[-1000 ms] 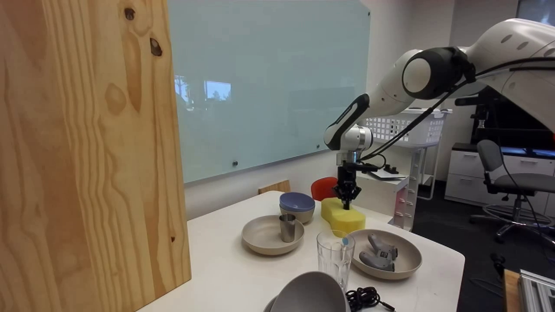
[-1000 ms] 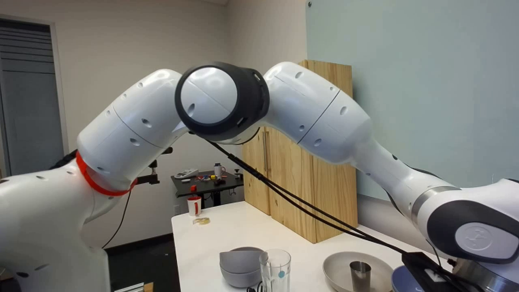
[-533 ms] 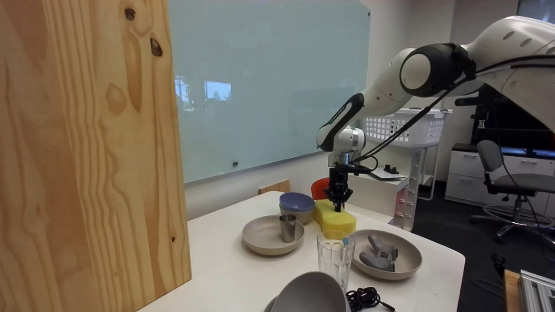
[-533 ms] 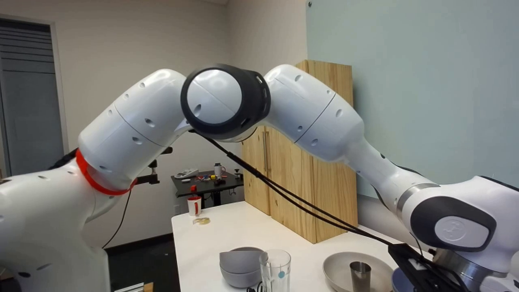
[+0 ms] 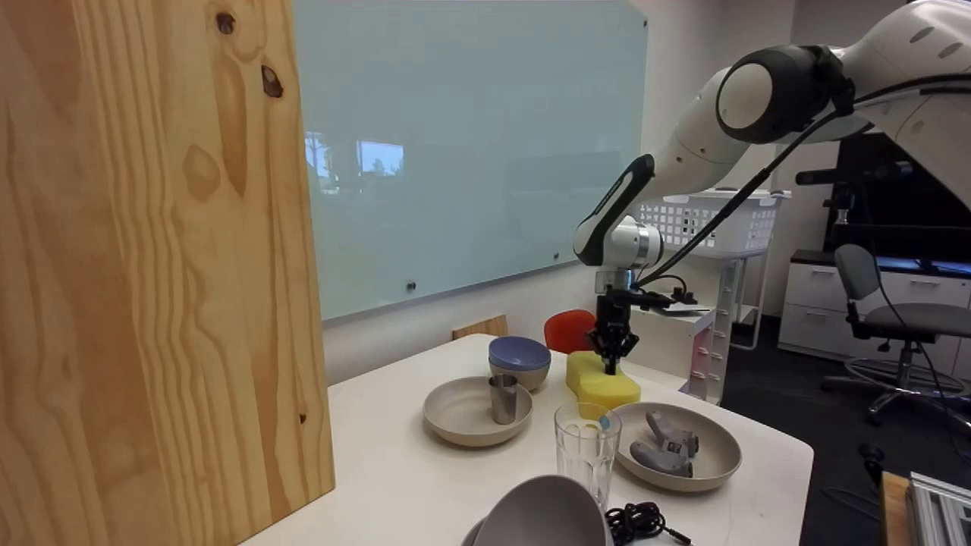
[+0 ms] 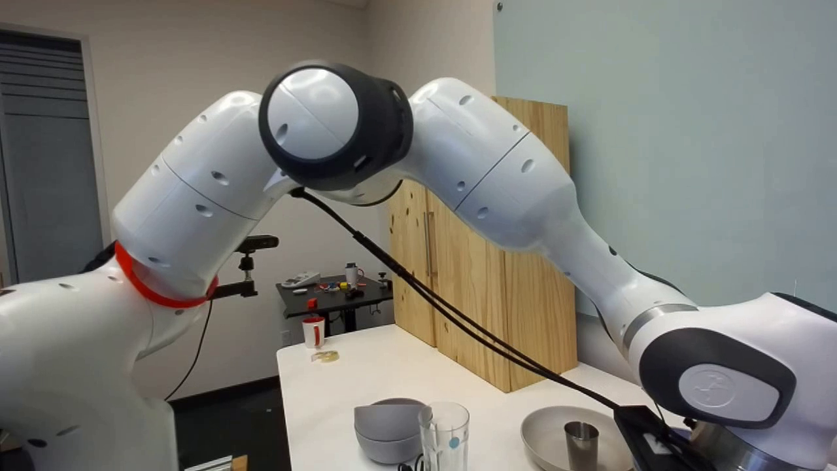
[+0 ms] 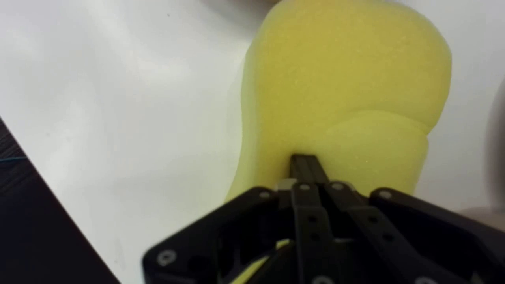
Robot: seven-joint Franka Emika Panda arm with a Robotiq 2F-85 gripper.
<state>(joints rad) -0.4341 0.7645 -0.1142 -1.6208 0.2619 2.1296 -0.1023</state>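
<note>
A thick yellow sponge (image 5: 603, 383) with a narrowed waist lies on the white table in an exterior view. In the wrist view the sponge (image 7: 347, 79) fills the upper middle. My gripper (image 7: 305, 159) points down with its two fingers together, their tips on top of the sponge. Nothing shows between the fingers. In an exterior view the gripper (image 5: 611, 370) stands upright over the sponge. The sponge lies beside a beige plate (image 5: 721, 470) that holds a grey game controller (image 5: 667, 447). Gripper and sponge are out of view in an exterior view where the wrist (image 6: 719, 392) shows.
A blue bowl on a beige bowl (image 5: 520, 360) stands near the sponge. A beige plate (image 5: 447, 425) holds a metal cup (image 5: 503, 398). A clear glass (image 5: 588, 455), grey bowls (image 5: 538, 516) and a black cable (image 5: 641, 522) stand nearer. A wooden cabinet (image 5: 167, 265) rises at the left.
The gripper and the sponge under it moved left in an exterior view, then back right. The arm's elbow rose. The plate with the controller shifted very slightly right.
</note>
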